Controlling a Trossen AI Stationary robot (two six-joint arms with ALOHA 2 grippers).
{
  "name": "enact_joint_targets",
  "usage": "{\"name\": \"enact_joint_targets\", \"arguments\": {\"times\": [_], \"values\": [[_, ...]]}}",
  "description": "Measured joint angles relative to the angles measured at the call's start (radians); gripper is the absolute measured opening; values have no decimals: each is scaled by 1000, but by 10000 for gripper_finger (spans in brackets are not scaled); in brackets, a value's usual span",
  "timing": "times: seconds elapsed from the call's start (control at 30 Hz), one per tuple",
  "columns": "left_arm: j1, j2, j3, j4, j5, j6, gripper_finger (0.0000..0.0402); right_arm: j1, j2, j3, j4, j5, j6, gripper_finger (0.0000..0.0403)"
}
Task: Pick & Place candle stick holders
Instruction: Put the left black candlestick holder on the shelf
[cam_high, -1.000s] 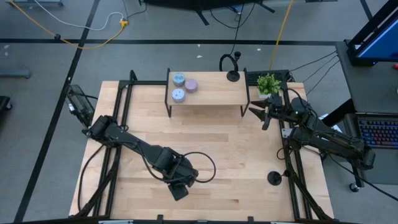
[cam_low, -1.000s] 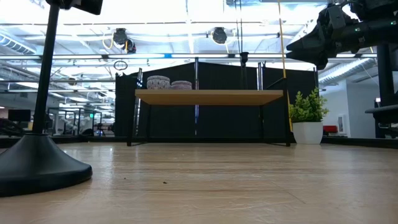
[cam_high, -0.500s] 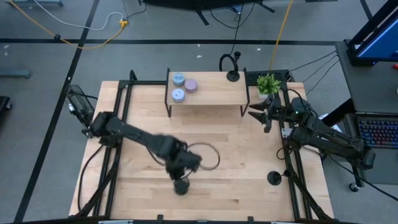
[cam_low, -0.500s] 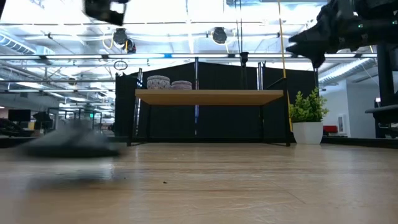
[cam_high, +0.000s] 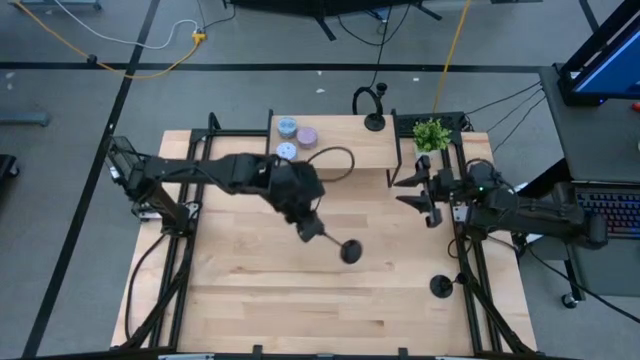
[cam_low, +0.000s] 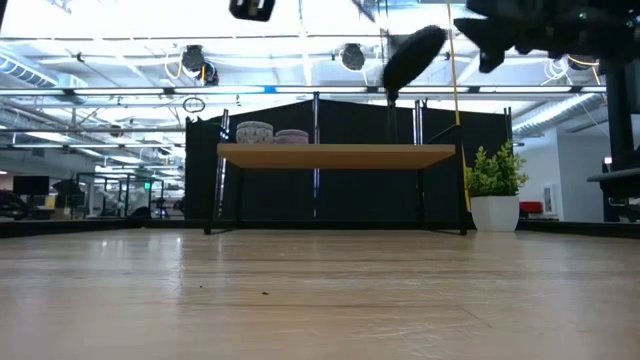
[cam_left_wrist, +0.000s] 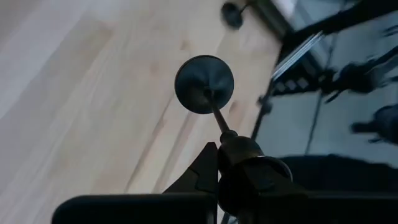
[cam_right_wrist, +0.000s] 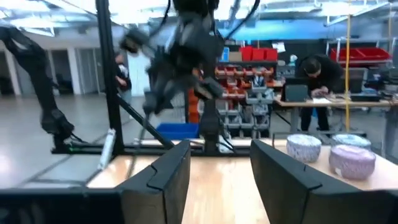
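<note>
- The left gripper is clamped on the thin stem of a matte-black candle stick holder, carrying it tilted in the air above the middle of the table. From the left wrist view the disc base faces away, smooth and round, with the stem running back into the dark fingers.
- In the low view the same holder's base shows as a dark oval up high, well off the wood.
- Second holder stands upright on the table near the right edge, flat disc base down.
- Third holder sits on the small wooden shelf at the back, toward its right end.
- The shelf is pale wood on thin black legs; three round pastel candle tins are clustered at its left end.
- A little potted plant with bushy green leaves stands just right of the shelf.
- The right gripper hovers by the shelf's right end with its fingers spread apart, nothing between them; they look flat and dark in the right wrist view.
- A person leans over a desk beyond the table.
</note>
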Motion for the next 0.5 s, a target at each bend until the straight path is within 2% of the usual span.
{"name": "enact_joint_targets", "arguments": {"times": [0.1,0.23,0.43,0.5], "values": [[35,-1,5,63,27,16,18,58,74,23,-8,51,-36,161],[80,5,7,111,40,48,18,130,197,121,-48,80,-86,170],[113,4,7,125,27,121,17,199,372,346,-281,175,-148,195],[113,5,7,124,25,145,17,205,428,424,-345,176,-138,203]]}}
